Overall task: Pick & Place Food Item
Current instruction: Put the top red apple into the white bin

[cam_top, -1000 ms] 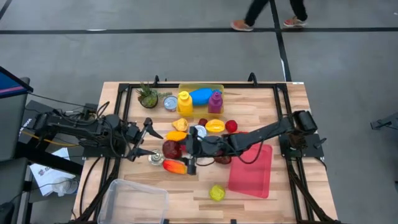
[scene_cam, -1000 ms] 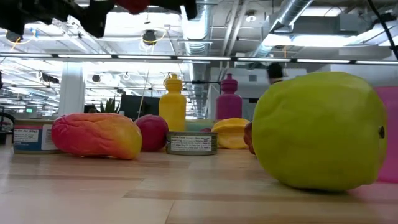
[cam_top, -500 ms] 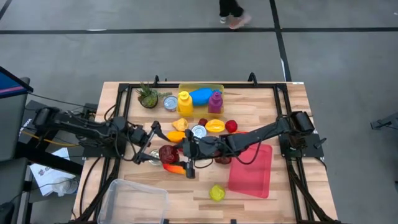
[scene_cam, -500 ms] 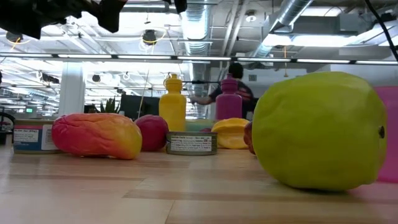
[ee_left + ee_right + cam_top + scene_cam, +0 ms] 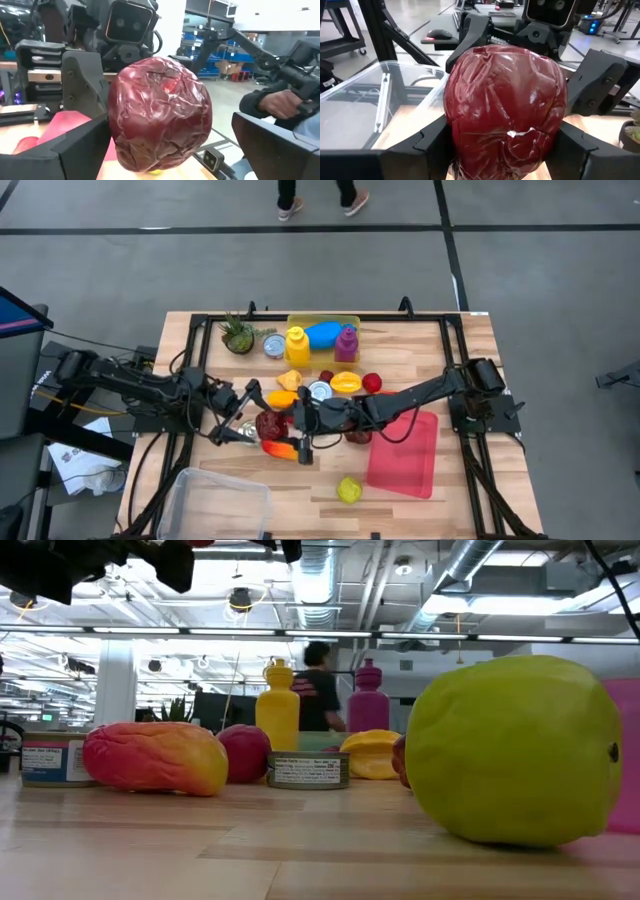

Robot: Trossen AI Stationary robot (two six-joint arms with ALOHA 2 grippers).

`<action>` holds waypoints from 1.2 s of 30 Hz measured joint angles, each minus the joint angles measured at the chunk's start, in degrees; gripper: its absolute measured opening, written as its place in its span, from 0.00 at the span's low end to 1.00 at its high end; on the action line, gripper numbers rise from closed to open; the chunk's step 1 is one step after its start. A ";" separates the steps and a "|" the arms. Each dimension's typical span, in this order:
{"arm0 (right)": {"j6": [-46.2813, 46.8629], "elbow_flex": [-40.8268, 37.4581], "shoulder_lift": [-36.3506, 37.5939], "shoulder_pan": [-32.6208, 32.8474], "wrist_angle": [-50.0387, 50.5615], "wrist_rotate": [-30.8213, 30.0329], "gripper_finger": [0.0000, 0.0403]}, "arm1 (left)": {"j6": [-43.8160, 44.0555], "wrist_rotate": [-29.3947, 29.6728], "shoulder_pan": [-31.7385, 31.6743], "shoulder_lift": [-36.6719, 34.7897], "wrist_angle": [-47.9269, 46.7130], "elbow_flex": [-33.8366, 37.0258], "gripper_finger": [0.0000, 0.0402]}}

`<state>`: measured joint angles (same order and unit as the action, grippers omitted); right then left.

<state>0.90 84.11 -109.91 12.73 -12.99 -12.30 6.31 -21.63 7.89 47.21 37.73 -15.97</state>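
Observation:
The dark red, crinkly-skinned fruit (image 5: 270, 423) hangs in the air between both grippers, above the red-yellow mango (image 5: 281, 447). My right gripper (image 5: 298, 428) reaches in from the table's right and is shut on it. My left gripper (image 5: 243, 412) comes from the left and is open. Its fingers stand on either side of the same fruit (image 5: 160, 115), with a wide gap on one side. Whether the other left finger (image 5: 82, 145) touches the fruit I cannot tell. In the low view only a sliver of the fruit (image 5: 203, 542) shows at the top edge. My right gripper pinches the dark red fruit between its two fingers, one finger (image 5: 427, 145) on each flank (image 5: 457, 135) near the fruit's lower half. The fingers come roughly level from the table's right side. The fruit is lifted clear of the table.
Below lie the mango (image 5: 155, 757), a can (image 5: 307, 769) and a second can (image 5: 45, 758). A green apple (image 5: 348, 490) sits near the near edge, beside a pink board (image 5: 405, 452). A clear bin (image 5: 215, 500) stands at the near left. Bottles, a plant and a yellow tray stand at the far side. A person walks beyond the table.
My left gripper has moved toward the table's near edge, and its open fingers now stand around the dark red fruit. My right gripper has kept the fruit aloft, shifting it slightly left. A person has walked leftward past the far edge.

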 joint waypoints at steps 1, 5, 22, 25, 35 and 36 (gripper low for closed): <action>0.01 0.01 0.01 -0.08 -0.19 0.00 0.59 | -0.03 0.54 0.27 0.39 0.34 0.00 0.99; 0.14 -0.01 0.05 -0.58 -1.10 -0.23 0.59 | 0.25 3.33 1.30 2.39 2.85 0.00 0.99; -2.17 0.00 0.36 -0.21 -3.52 -1.28 0.60 | -0.26 13.26 2.21 9.72 15.25 0.04 0.90; -3.49 0.00 0.31 0.78 -3.74 -2.16 0.61 | -0.73 13.69 2.45 8.47 14.03 0.04 0.81; -8.40 0.12 -0.37 3.96 -3.10 -3.99 0.78 | 0.12 13.76 3.05 -2.30 -1.11 -0.33 0.69; -9.13 0.12 -0.42 4.31 -3.00 -3.82 0.79 | 0.15 13.63 3.42 -3.30 -2.58 -0.33 0.69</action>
<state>-8.23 84.23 -110.33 17.04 -15.99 -16.12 6.46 -8.00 11.30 43.92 35.16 -16.29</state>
